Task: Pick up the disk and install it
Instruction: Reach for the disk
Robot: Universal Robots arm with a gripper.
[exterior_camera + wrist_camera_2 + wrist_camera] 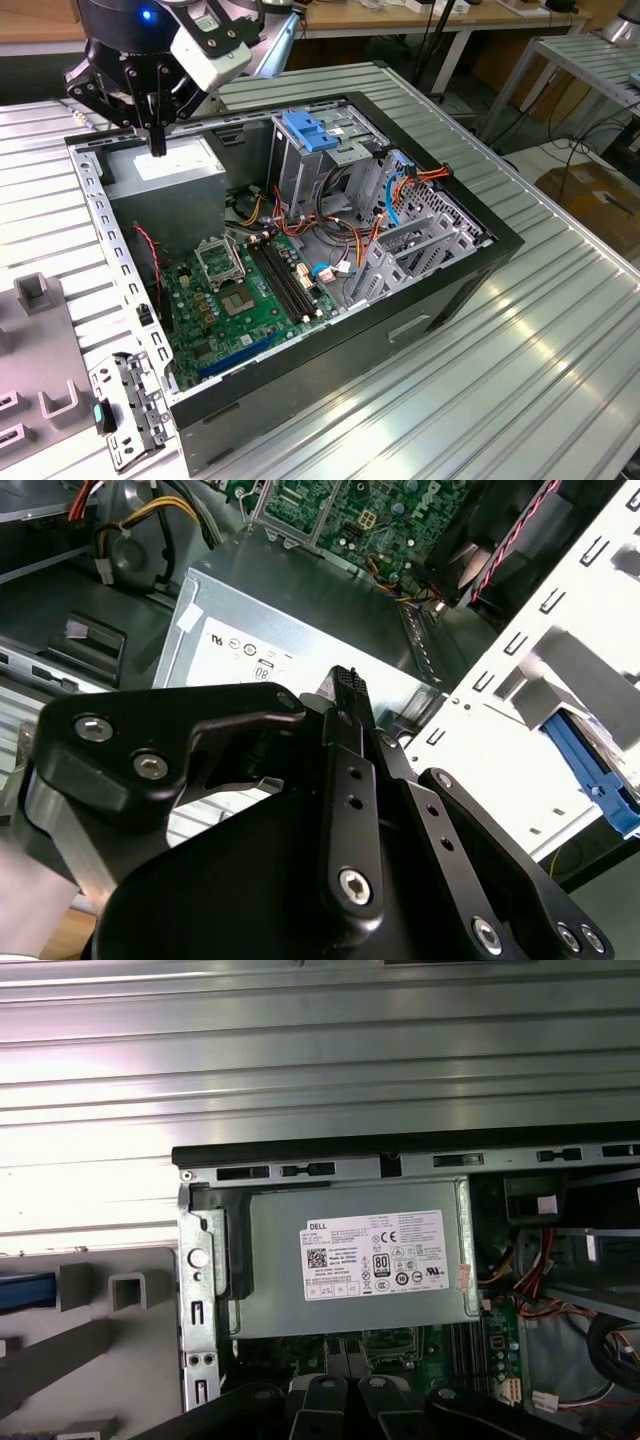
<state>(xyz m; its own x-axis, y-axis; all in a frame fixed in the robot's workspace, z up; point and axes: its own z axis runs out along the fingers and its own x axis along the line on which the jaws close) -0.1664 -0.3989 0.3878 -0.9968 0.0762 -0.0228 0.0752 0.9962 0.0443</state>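
Exterior view: gripper (157, 143) clenched, empty, over grey PSU (165, 180) in the open case (300, 400); green board (245, 300), cables, blue latch (310, 130) inside.
Second wrist view: blue strip (592, 775) past the case frame, can't tell if it's the disk.
First wrist view: stickered sheet-metal PSU, ribbed metal table (320, 1060).

surface: ribbed metal table (540, 340) catching bright glare | rear: wooden-topped benches (380, 18) standing beyond far edge, cables (437, 50) hanging | floor: cardboard box (598, 195) lying at the exterior view's right

The table (560, 330) is glossy ribbed metal, the box (275, 1260) dull metal, the gripper (157, 148) matt black.
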